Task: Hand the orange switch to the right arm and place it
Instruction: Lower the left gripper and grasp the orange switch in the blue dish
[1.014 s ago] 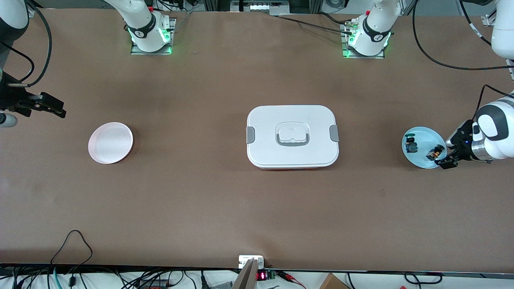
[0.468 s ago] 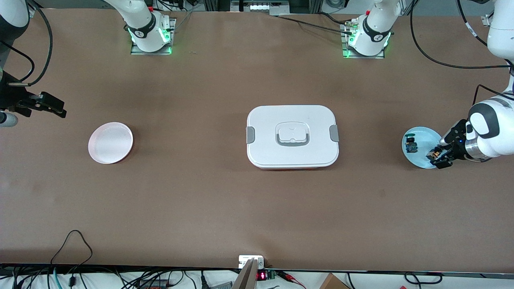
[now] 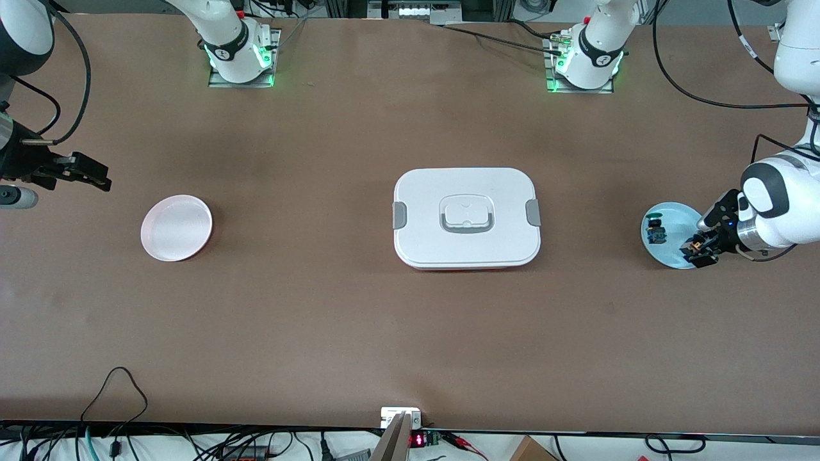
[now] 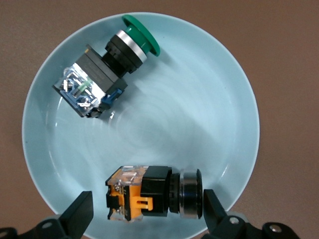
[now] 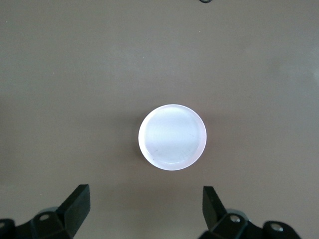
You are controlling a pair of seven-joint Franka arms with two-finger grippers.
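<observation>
On the pale blue plate (image 4: 239,99) at the left arm's end of the table, the orange switch (image 4: 154,193) is lying on its side, and the left gripper (image 4: 147,211) is reaching down around it, its fingers (image 4: 79,213) standing apart on either side of the switch with a gap showing at only one end, so nothing is gripped. Also on the blue plate, well apart from the orange switch, a green-capped switch (image 4: 102,67) is sitting untouched. Toward the other end of the table from the blue plate, the right gripper (image 5: 144,204) is waiting in the air with its fingers spread wide, looking down at the empty white plate (image 3: 176,227). Judging by this, the task is only beginning: the pickup, the handover to the right arm and the placing all remain.
</observation>
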